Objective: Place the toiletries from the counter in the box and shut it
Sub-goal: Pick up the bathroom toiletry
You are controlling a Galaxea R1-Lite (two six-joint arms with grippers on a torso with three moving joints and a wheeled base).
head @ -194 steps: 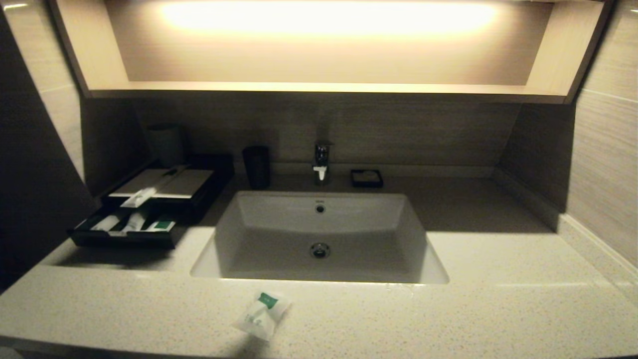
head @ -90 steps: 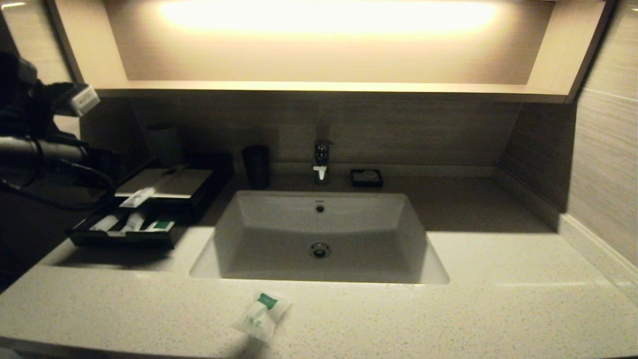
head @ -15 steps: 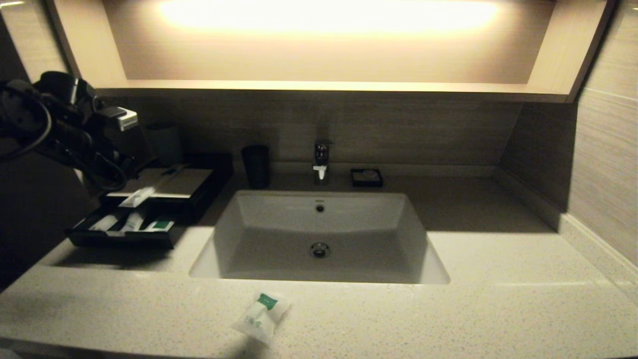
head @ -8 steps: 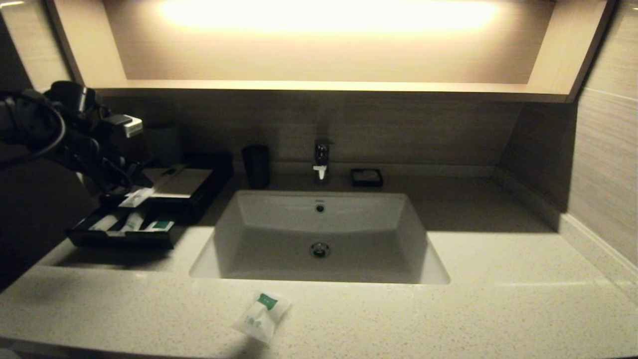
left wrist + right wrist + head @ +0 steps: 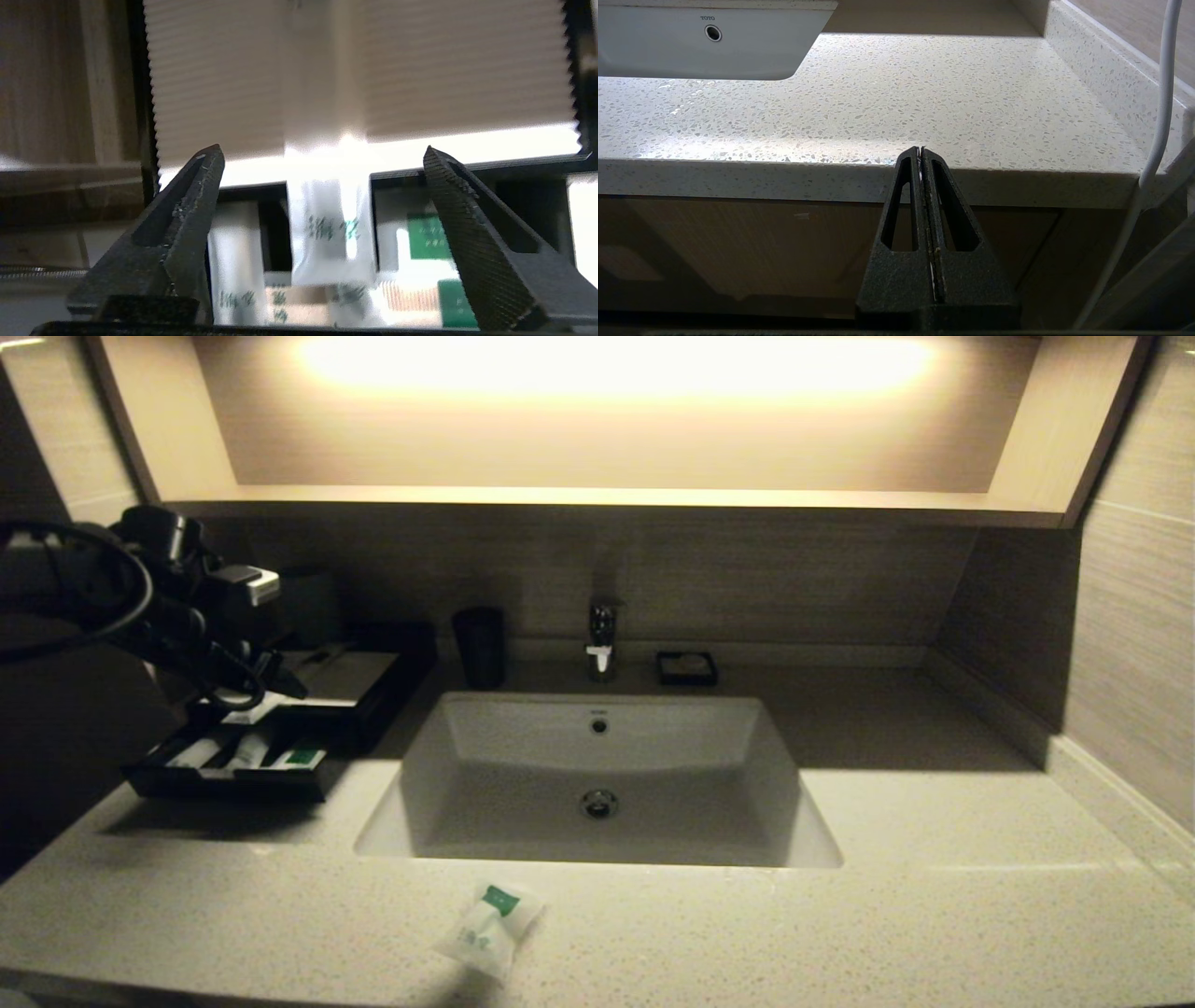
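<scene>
The black box [image 5: 385,695] stands at the counter's [image 5: 840,915] back left, its front tray [image 5: 224,786] pulled out with several white packets inside. A long slim packet [image 5: 245,711] lies on the front edge of the box's pale top. My left gripper [image 5: 273,687] hovers over it, open. In the left wrist view the packet [image 5: 329,224] lies midway between the spread fingers [image 5: 201,186], apart from both. A squarish pouch [image 5: 490,929] with a green label lies on the counter in front of the sink. My right gripper [image 5: 920,150] is shut and empty, in front of the counter's front edge.
The white sink [image 5: 597,775] with a faucet [image 5: 602,639] fills the middle. A black cup [image 5: 479,649] and a grey cup [image 5: 313,602] stand by the box. A small black soap dish [image 5: 686,669] sits right of the faucet. A shelf overhangs the back wall.
My left arm has come in from the left and moved right, bringing its open gripper over the slim packet on the box top. The packets and pouch have not moved.
</scene>
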